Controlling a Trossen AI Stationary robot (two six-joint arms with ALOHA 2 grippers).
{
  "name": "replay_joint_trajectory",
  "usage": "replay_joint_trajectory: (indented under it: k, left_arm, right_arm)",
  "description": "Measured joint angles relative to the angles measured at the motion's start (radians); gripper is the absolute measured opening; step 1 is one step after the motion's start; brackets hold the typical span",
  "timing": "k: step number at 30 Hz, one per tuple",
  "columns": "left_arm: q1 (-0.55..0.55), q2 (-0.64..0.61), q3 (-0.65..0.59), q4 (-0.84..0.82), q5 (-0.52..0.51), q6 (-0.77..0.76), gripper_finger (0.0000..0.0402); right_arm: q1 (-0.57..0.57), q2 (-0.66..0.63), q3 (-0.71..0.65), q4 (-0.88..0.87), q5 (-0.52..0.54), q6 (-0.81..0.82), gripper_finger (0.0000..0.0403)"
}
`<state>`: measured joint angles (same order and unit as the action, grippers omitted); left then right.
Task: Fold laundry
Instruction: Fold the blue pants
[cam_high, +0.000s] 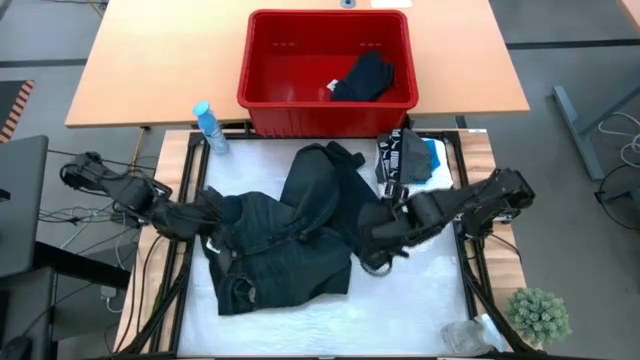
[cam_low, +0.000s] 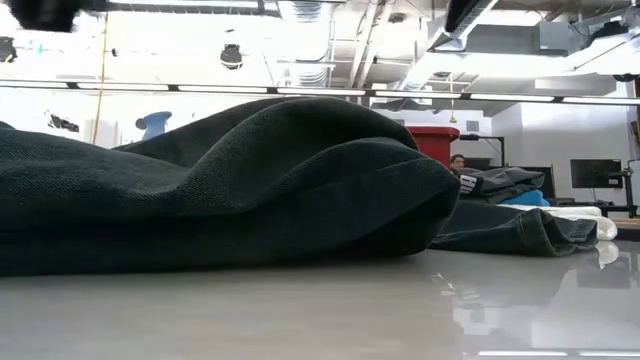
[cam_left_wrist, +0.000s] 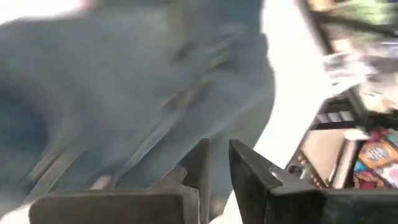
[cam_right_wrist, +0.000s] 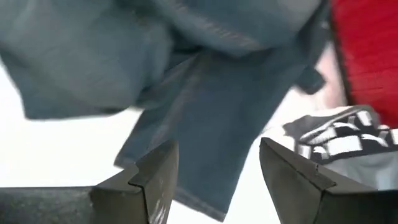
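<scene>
Left gripper (cam_high: 205, 215): fingers narrowly apart, nothing visibly gripped, at dark trousers' (cam_high: 285, 235) nine o'clock edge. Right gripper (cam_high: 385, 235): spread, empty, three o'clock. Trousers heaped mid-table. Risk: cloth slipping, bunching when pulled.

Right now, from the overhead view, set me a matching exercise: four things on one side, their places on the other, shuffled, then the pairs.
Things:
1. dark trousers
2. red basket
3. blue bottle
4. small green plant

Places:
A. wooden table behind the white work surface
B. near right corner
C. middle of the white surface, between both arms
D. by the basket's near left corner

Pairs: 1-C, 2-A, 3-D, 4-B
</scene>
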<state>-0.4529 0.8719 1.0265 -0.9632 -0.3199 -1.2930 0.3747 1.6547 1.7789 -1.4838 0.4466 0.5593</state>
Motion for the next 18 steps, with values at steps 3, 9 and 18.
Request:
replay_joint_trajectory:
  k: [3,9,18]
  left_arm:
    - [-0.009,0.079,-0.041,0.183,-0.024,0.179,0.0036]
    - [-0.055,0.252,-0.058,0.181,0.199,0.163,0.0012]
    - [-0.472,0.325,-0.060,0.202,-0.108,-0.242,0.0000]
  right_arm:
    - [0.056,0.000,-0.050,0.037,-0.029,0.001,0.0248]
    - [0.138,0.000,-0.127,0.168,-0.113,0.042,0.0248]
    - [0.139,0.000,-0.149,0.219,-0.107,0.059,0.0248]
